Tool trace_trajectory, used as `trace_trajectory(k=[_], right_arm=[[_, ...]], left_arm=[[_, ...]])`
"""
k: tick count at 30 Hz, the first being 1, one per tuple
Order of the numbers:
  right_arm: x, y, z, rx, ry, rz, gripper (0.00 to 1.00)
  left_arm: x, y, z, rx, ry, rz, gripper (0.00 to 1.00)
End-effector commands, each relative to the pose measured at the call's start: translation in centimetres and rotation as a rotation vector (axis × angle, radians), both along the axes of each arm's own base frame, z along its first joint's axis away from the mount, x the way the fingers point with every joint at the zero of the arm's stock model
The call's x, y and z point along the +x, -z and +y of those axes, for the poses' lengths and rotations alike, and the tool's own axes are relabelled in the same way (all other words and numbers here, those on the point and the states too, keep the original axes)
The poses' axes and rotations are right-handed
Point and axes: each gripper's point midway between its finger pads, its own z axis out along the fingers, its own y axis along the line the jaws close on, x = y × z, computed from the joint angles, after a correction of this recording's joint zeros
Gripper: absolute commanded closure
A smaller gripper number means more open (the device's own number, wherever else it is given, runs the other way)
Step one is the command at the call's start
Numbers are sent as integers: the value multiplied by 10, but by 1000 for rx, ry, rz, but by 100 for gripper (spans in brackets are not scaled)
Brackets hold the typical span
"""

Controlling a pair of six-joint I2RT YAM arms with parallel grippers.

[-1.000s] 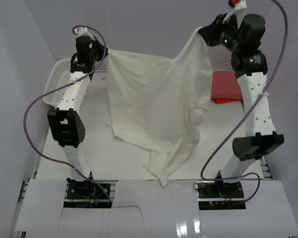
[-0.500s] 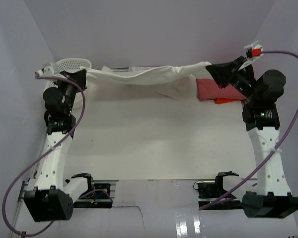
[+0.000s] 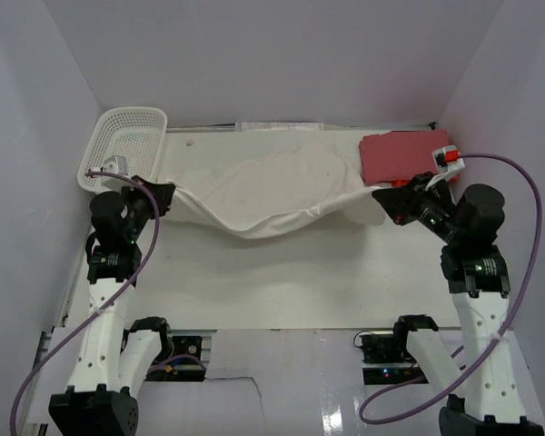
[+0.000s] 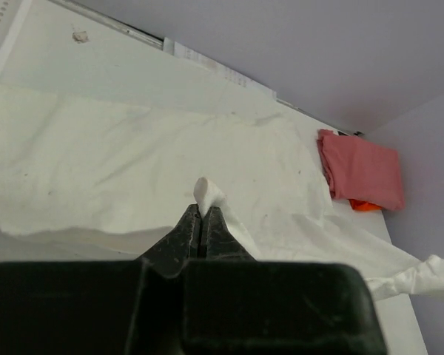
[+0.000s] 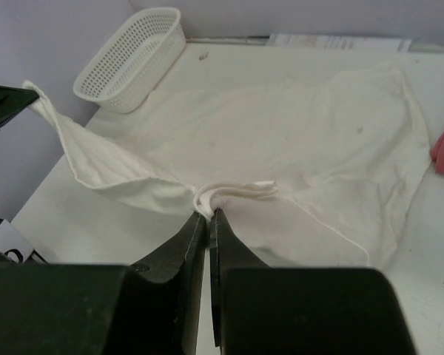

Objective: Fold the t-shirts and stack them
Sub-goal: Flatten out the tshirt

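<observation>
The cream-white t-shirt [image 3: 272, 186] lies spread across the far half of the table, its near edge lifted and sagging between the two grippers. My left gripper [image 3: 168, 198] is shut on its left corner [image 4: 207, 191]. My right gripper [image 3: 379, 198] is shut on its right corner [image 5: 211, 198]. The shirt also fills the left wrist view [image 4: 133, 163] and the right wrist view [image 5: 296, 148]. The red t-shirt [image 3: 401, 154] lies folded at the far right, beside the white shirt; it shows in the left wrist view [image 4: 359, 170] too.
A white mesh basket [image 3: 123, 145] stands at the far left corner, also in the right wrist view [image 5: 129, 59]. An orange thing [image 3: 401, 183] peeks from under the red shirt. Purple walls close the table in on three sides.
Both grippers have come down and toward the near side with the white shirt, from held high to stretched low; most of the shirt now rests on the table.
</observation>
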Motion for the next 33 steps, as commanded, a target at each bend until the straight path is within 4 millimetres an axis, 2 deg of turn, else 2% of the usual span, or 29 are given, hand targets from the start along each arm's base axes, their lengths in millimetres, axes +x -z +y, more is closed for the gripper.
trace_trajectory(k=[1,2,3,5,8,9,11,12,13,15,16,17,18,20,22,23,25,26,27,29,33], right_arm=[[-36,-52,-1,-4,-5,-120,92],[-40,-41,-2,-9,1,-65,92],[-43,-39,-3,-13,5,-62,92],[-47,-43,-3,-12,5,-77,92],[-65,-85,0,0,-20,-208,92],[-78,-113,0,-3,-23,-288,92],[-94,-143,-3,-43,-18,-405,92],[-109,-162,-4,-57,-10,-493,92],[-126,-186,-7,-69,2,-594,92],[-152,-214,-12,-82,35,-722,92],[-174,-236,-13,-85,42,-804,92],[-187,-245,-12,-97,38,-855,92],[-213,-263,-13,-97,44,-964,92],[-241,-281,-18,-85,79,-1089,92],[-266,-297,-22,-85,109,-1178,92],[-287,-311,-25,-88,127,-1240,92],[-298,-324,-26,-86,141,-1281,92],[-316,-335,-28,-82,150,-1326,92],[-313,-341,-28,-88,154,-1325,92],[-320,-354,-30,-77,162,-1338,92],[-318,-362,-29,-49,157,-1325,92]], left_arm=[[-29,-26,-8,-10,39,-43,100],[-32,-17,-8,-11,40,-14,100],[-33,-8,-9,-13,43,8,100],[-33,-6,-12,-25,58,23,100],[-39,-42,-15,-28,75,-64,100],[-46,-70,-16,-23,79,-143,100],[-56,-107,-17,-1,84,-241,100],[-62,-123,-16,20,82,-290,100],[-78,-155,-15,36,74,-377,100],[-95,-183,-9,48,33,-463,100],[-103,-195,-8,51,19,-495,100],[-122,-216,-8,54,12,-559,100],[-131,-226,-7,55,2,-593,100],[-156,-251,-6,59,-11,-671,100],[-167,-265,-1,67,-43,-706,100],[-178,-278,1,75,-60,-742,100],[-185,-289,8,78,-104,-764,100],[-190,-296,10,89,-115,-780,100],[-200,-307,10,94,-119,-812,100],[-208,-314,13,90,-143,-825,100],[-214,-316,16,91,-162,-830,100]])
